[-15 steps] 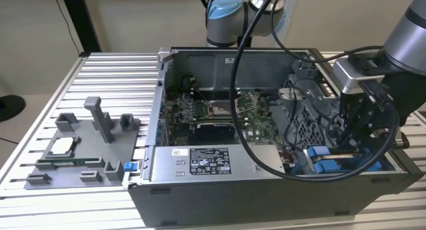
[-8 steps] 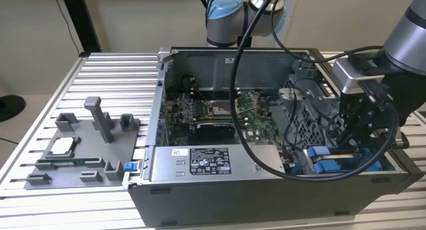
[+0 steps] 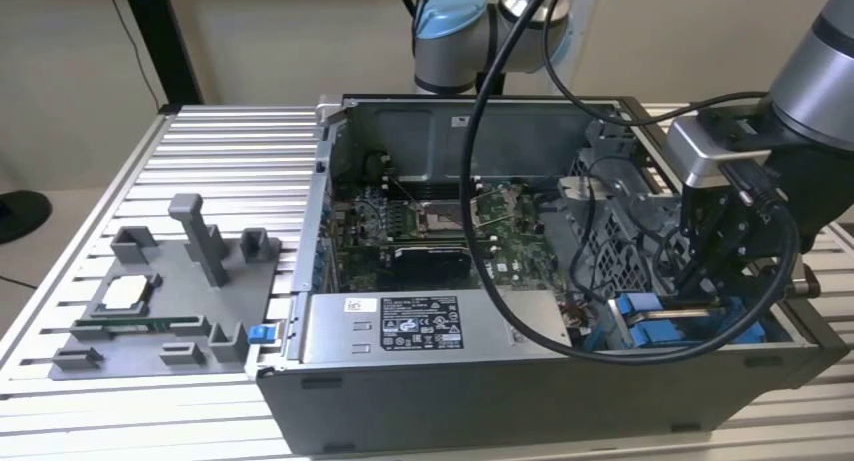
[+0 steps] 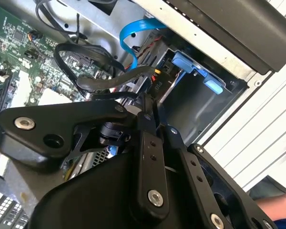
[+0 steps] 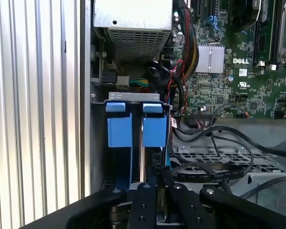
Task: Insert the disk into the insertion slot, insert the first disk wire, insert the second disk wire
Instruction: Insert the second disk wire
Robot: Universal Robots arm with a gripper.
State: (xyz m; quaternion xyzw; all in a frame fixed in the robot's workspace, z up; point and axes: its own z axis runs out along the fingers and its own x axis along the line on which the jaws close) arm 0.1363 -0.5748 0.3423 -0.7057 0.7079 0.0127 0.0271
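Observation:
The disk sits on edge in the insertion slot [image 5: 133,97] at the case's front corner, on the exterior view's right. Its blue carrier tabs [image 5: 155,131] show at the top, also seen as blue parts [image 3: 661,331] in the exterior view. My gripper [image 3: 701,299] hangs straight over that bay, low inside the case. In both wrist views its black fingers [image 4: 144,143] stand pressed together, gripper [image 5: 158,174] tip shut on the end of a black wire [image 5: 205,174] beside the carrier. Near the gripper [image 4: 147,101], a blue flat wire [image 4: 133,33] curls past the bay.
The grey power-supply box [image 3: 427,326] lies next to the bay, and the green motherboard [image 3: 441,231] is behind it. Black cables loop over a perforated metal cage [image 5: 214,160]. A grey fixture tray [image 3: 160,301] stands on the slatted table [image 3: 214,161], on the exterior view's left.

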